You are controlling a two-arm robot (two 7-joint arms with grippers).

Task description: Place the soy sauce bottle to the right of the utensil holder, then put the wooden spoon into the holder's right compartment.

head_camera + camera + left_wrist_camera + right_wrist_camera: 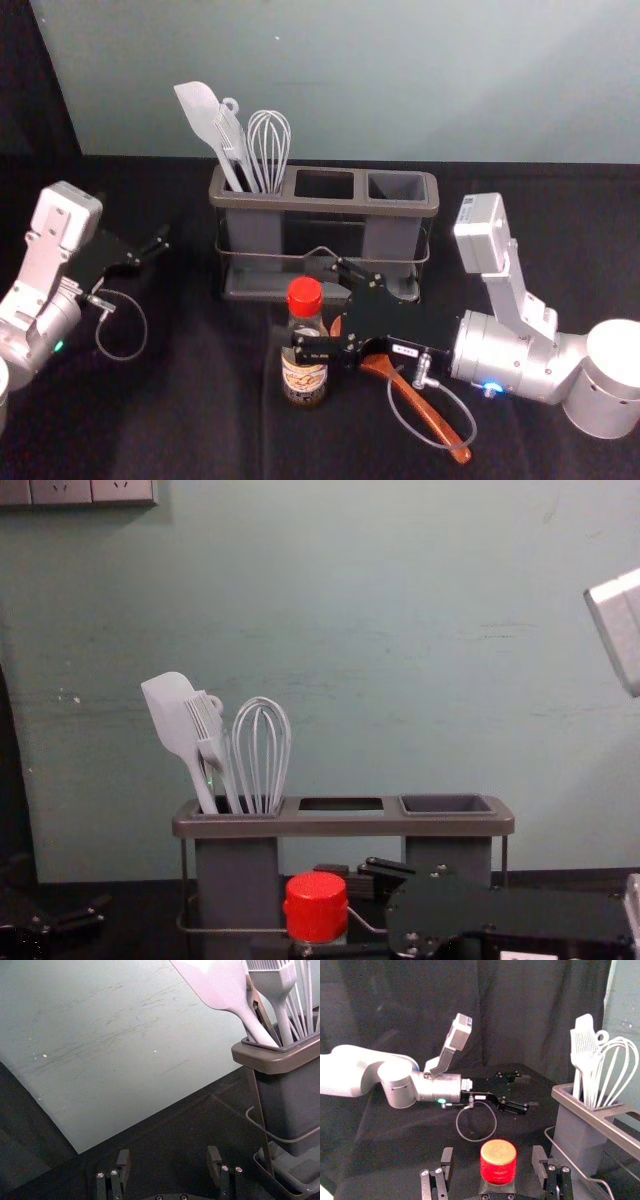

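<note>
Out on the left, our left gripper (168, 1158) sat idle, fingers apart, well clear. Beyond our right gripper stood the utensil holder (330, 206). Here was our danger: a lopsided squeeze could tip the soy sauce bottle (304, 376), upright between our right gripper (493, 1154)'s spread fingers, ungrasped! And rightward, the wooden spoon (432, 416) lay partly beneath that gripper, ready to snag on any low sweep.

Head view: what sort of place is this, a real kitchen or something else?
Probably a robot lab or test station, not a working kitchen: the utensil holder and soy sauce bottle stand on black cloth, with a robot's right gripper around the bottle's red cap.
</note>
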